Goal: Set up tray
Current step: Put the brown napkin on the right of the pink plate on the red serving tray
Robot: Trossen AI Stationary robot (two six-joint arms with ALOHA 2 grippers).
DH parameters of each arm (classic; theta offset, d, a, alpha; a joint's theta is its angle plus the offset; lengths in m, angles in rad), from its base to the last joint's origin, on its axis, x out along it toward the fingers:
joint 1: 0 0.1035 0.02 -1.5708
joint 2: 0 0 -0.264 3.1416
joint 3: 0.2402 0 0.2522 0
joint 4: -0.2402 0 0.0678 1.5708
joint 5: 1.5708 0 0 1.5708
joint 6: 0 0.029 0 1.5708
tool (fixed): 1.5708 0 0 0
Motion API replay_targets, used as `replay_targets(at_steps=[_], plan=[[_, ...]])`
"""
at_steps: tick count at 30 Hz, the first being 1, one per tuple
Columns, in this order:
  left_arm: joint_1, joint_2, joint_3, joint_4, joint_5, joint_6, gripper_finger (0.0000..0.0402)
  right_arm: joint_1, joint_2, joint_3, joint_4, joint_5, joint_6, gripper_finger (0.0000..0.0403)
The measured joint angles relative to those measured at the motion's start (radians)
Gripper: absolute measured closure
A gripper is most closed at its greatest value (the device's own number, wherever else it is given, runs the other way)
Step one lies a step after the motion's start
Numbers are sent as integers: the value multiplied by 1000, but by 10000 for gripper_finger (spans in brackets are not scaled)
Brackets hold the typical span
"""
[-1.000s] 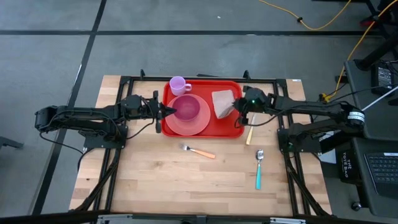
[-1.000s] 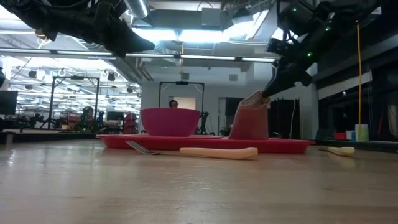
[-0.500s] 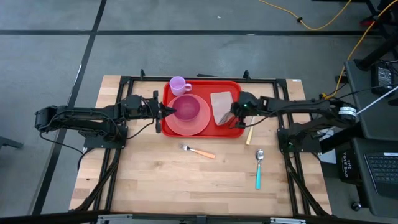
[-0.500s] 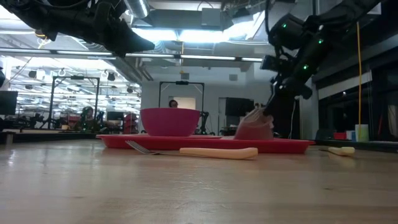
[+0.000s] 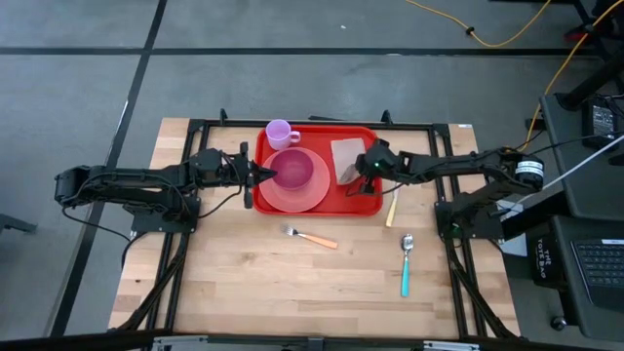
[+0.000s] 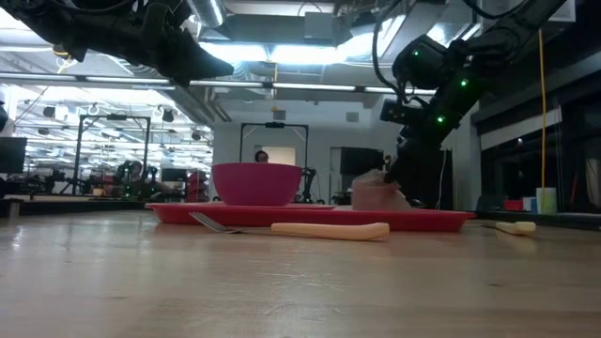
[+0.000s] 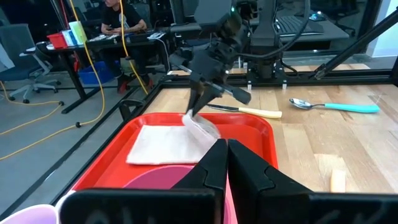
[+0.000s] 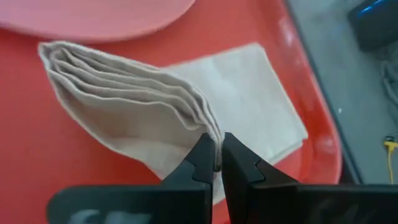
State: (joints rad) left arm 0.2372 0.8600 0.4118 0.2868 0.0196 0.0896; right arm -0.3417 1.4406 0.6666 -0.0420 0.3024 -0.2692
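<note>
The red tray point(image 5: 363, 201) sits at the table's far middle. It carries a salmon-pink plate point(image 5: 292, 197) with a magenta bowl point(image 5: 295, 170) on it, and a beige folded napkin point(image 5: 345, 153) on its right half. A lilac cup point(image 5: 280, 133) stands at the tray's far left corner. My right gripper point(image 5: 363, 168) is low over the tray, shut on the napkin point(image 8: 186, 106). My left gripper point(image 5: 267, 174), shut, hovers above the bowl's left edge, high over the table in the low view point(image 6: 192, 58). My right gripper pinches the napkin's folded corner point(image 8: 209, 129) between its two fingertips, several layers together. The fingers slant down from the table's right side. That corner is raised a little, and the remainder of the napkin point(image 6: 379, 196) lies on the tray floor.
In front of the tray lie a fork point(image 5: 312, 237) with an orange handle and a spoon point(image 5: 406, 265) with a teal handle. A cream-handled knife point(image 5: 392, 208) lies at the tray's right edge. Bare wood fills the table's near half. People sit in the room behind.
My right gripper has moved toward the table's left and downward over the tray, staying shut on the napkin. The napkin, held up tall a second ago, has sunk and now lies mostly flat, with only the pinched corner raised.
</note>
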Motion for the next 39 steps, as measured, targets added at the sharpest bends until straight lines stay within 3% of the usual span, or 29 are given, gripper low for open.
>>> replay_targets(at_steps=[7, 11, 22, 39], plan=[[0, 0, 0, 0, 0, -1, 396, -20, 4, 0, 83, 31, 1, 387], [0, 0, 0, 0, 0, -1, 398, -17, 4, 0, 30, -16, -33, 387], [0, 0, 0, 0, 0, -1, 395, -17, 4, 0, -66, -16, -63, 387], [0, 0, 0, 0, 0, -10, 397, 79, 4, 0, -188, -44, 79, 387]])
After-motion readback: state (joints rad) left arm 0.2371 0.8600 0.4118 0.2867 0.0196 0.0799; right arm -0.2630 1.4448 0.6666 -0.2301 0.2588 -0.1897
